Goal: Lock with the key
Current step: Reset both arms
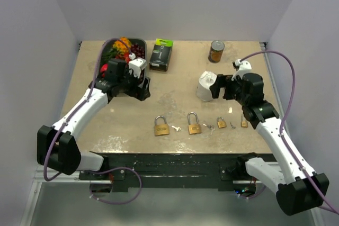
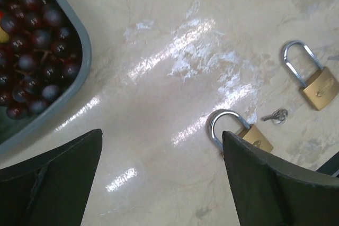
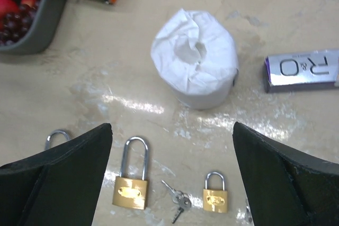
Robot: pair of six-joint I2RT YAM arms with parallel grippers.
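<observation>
Four padlocks lie in a row toward the 6 o'clock edge of the counter (image 1: 175,99) in the overhead view. The left padlock (image 1: 161,126) and middle padlock (image 1: 194,124) are large. A small padlock (image 1: 221,123) and another beyond it sit toward 3 o'clock. A key bunch (image 1: 208,127) rests between the middle and small padlocks. This pairing probably keeps each key beside its lock, within reach of both arms. A paper roll (image 1: 205,86), a can (image 1: 216,51) and a fruit tray (image 1: 142,41) stand farther back, apart from the row.

Left wrist view: the left claw (image 2: 161,141) is spread wide over bare counter, holding and touching nothing. The left padlock lies at 3 o'clock of it, partly hidden behind one finger.

Right wrist view: the right claw (image 3: 172,130) is likewise spread fully and empty. The middle padlock, key bunch and small padlock lie at 6 o'clock between its fingers. This suggests an approach to the keys. Whether the shackles are latched cannot be determined.
</observation>
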